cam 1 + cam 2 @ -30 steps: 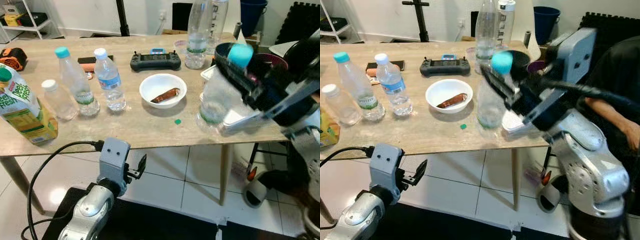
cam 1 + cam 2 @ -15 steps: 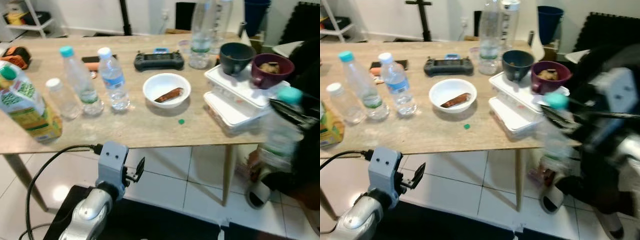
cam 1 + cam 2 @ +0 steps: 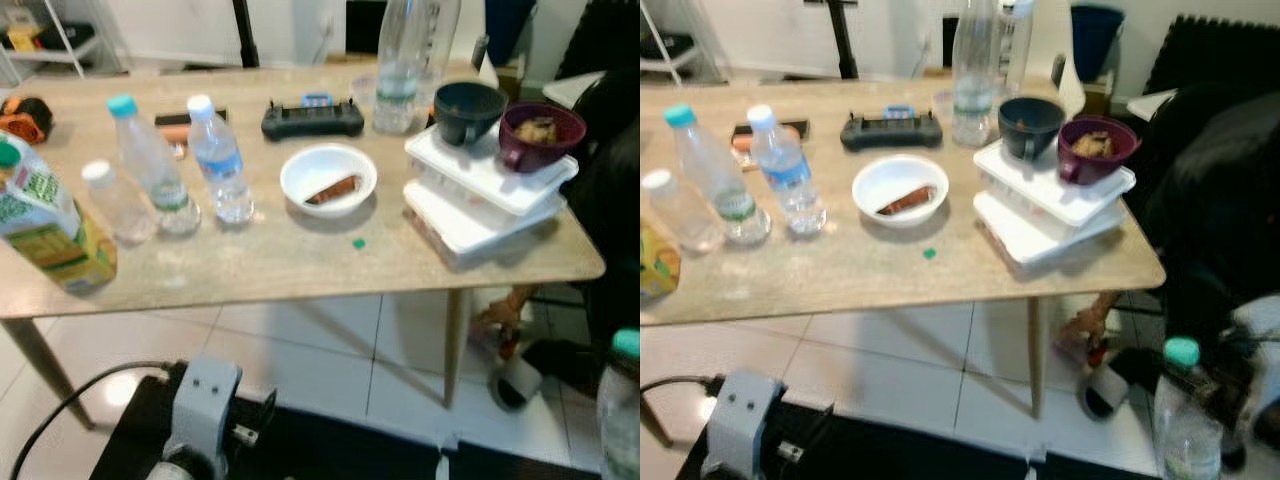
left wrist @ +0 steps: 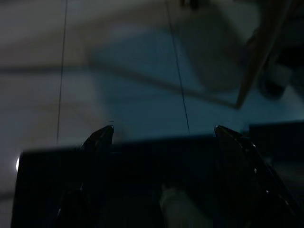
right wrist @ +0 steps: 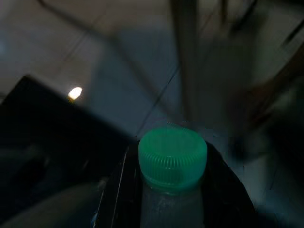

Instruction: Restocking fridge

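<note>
Right gripper (image 5: 171, 190) now low beside the table's (image 3: 890, 270) right corner instead of above it, clamped on the green-capped water bottle (image 3: 1185, 425) held upright over the floor, left gripper (image 4: 161, 137) idle, fingers apart, lower than before.

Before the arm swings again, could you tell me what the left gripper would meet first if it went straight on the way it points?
The left gripper points down at the tiled floor. Nothing lies between its open fingers, so it would probably meet the floor first, though the dark view leaves depth unclear.
</note>
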